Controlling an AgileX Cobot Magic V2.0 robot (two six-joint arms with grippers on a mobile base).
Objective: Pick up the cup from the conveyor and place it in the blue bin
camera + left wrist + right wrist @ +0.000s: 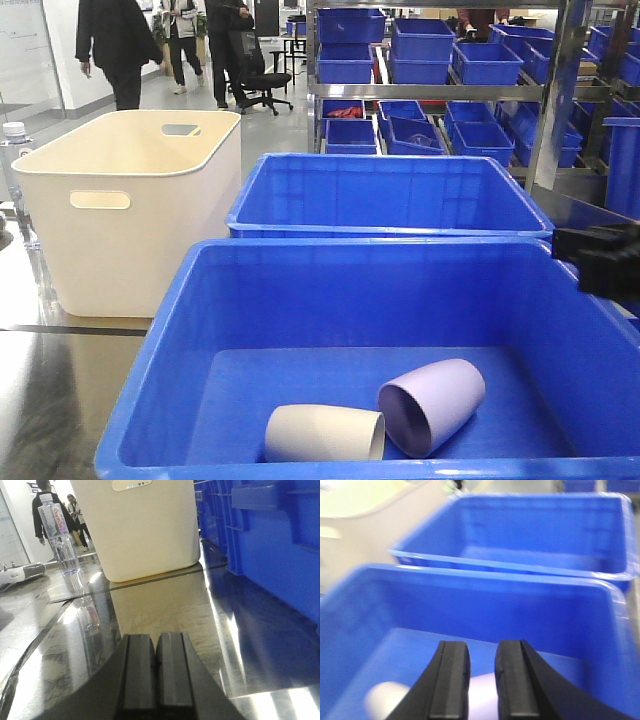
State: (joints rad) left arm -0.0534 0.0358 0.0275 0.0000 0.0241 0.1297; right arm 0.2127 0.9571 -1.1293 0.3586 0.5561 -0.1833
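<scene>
The right pincer [482,680], apart and empty, hangs over the blue bin [150,370]. If it dips, it could bump the purple cup [432,403].

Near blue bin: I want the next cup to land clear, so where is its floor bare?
In the large bright-blue plastic tub, floor is bare left and behind, toward the far wall. The front middle is crowded: a cream cup lies on its side, seemingly against a lilac cup, also tipped over.
</scene>
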